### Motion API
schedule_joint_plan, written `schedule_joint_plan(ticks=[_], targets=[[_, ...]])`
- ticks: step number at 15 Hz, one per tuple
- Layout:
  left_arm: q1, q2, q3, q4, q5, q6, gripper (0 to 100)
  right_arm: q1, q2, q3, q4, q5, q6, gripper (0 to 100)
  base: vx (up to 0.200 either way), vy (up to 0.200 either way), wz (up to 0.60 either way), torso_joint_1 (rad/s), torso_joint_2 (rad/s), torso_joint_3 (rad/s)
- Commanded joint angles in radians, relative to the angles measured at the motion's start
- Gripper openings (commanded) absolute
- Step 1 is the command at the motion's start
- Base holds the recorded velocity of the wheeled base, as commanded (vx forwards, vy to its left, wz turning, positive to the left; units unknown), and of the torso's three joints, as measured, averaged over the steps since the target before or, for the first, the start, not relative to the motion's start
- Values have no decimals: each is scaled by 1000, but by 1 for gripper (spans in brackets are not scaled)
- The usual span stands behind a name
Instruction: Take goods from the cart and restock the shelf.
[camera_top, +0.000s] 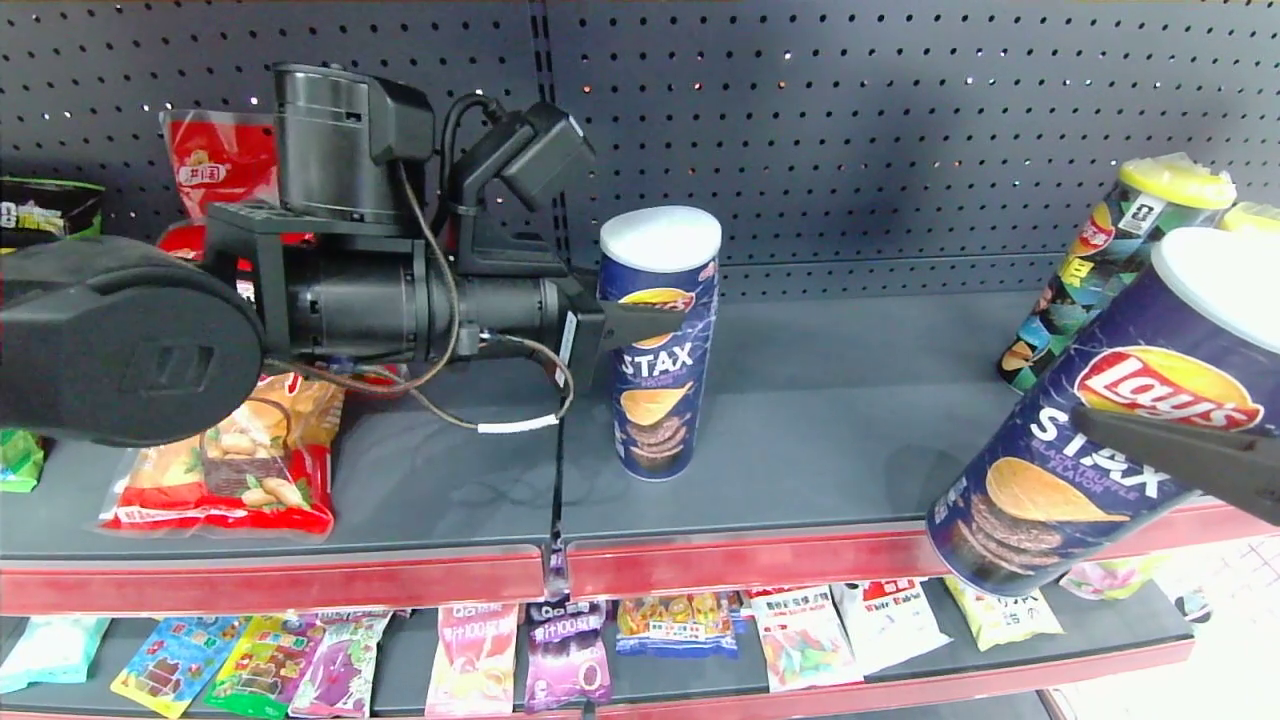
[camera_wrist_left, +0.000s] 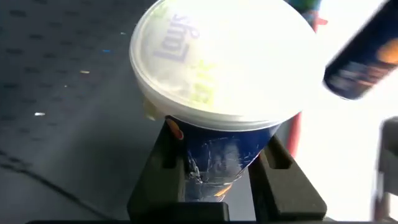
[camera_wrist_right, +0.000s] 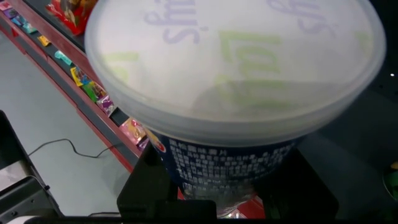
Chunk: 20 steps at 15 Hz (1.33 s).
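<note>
In the head view, an upright blue chip can (camera_top: 660, 420) stood at the centre of the frame on the dark shelf (camera_top: 850, 400). A second chip can (camera_top: 1040, 490) hung tilted at the lower right, over the shelf's red front edge. A yellow-lidded can (camera_top: 1100, 270) leaned at the upper right, just behind it. The likely risks: the tilted can could strike that leaning can or catch the shelf edge while being set down, and the upright can could topple if its pincer drew away at an angle. The left pincer (camera_top: 655, 325) reached in from the left and was clamped on the upright can's upper half. The right pincer (camera_top: 1100, 425) gripped the tilted can across its label.

In the left wrist view, the pale lid of the upright can (camera_wrist_left: 224, 62) sat at the frame's centre. The left pincer (camera_wrist_left: 221, 174) pressed against both sides below it, opened only to the can's width.

In the right wrist view, the second can's lid (camera_wrist_right: 230, 62) spread across the frame. The right pincer (camera_wrist_right: 224, 193) squeezed the can's body from either side.
</note>
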Motion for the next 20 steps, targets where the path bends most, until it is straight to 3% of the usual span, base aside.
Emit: schedule_joint_plan(ticks=[1,4,10,12,20], targets=[[-24,-46,31,-1,6,0,0,1,-1,3,0,0,-1,0,0,0,0,0,0,0],[-77,-88,92,-1,47,-36,0,1,-2,6,0,0,0,0,0,0,0,0,0,0],[-81,-96,104,-1,54,-46,0,1,-2,5,0,0,0,0,0,0,0,0,0,0],[-88,-99,104,-1,55,-70,0,1,-2,5,0,0,0,0,0,0,0,0,0,0],[-90,-102,132,-2,55,-61,0,1,-1,3,0,0,0,0,0,0,0,0,0,0]])
